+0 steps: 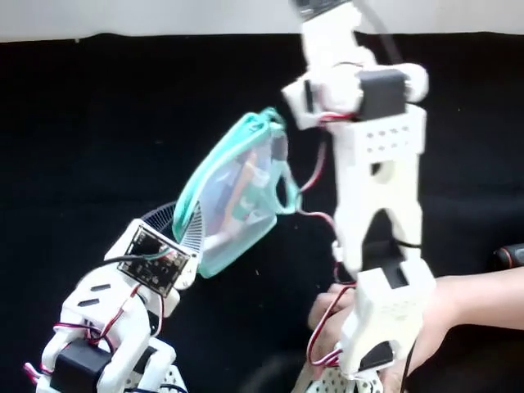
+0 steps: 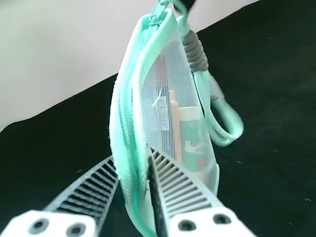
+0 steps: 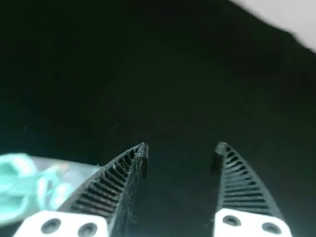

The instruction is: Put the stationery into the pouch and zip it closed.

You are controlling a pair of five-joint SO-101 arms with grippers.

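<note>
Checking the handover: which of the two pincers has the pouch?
The left pincer: it is shut on the edge of the mint mesh pouch, while the right pincer is open and empty.

The pouch [image 1: 233, 196] hangs tilted above the black table [image 1: 98, 123], with stationery [image 1: 248, 184] showing through its mesh. The left gripper [image 1: 188, 225] clamps the pouch's lower end. The right arm [image 1: 381, 164] stands just beside the pouch's strap [image 1: 286, 192].

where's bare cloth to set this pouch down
Widest bare patch: the black cloth left of the pouch, which the left gripper holds up, out to the far edge. A smaller strip lies right of the right arm. Crowded: the gap between pouch and right arm, crossed by red wires.
</note>
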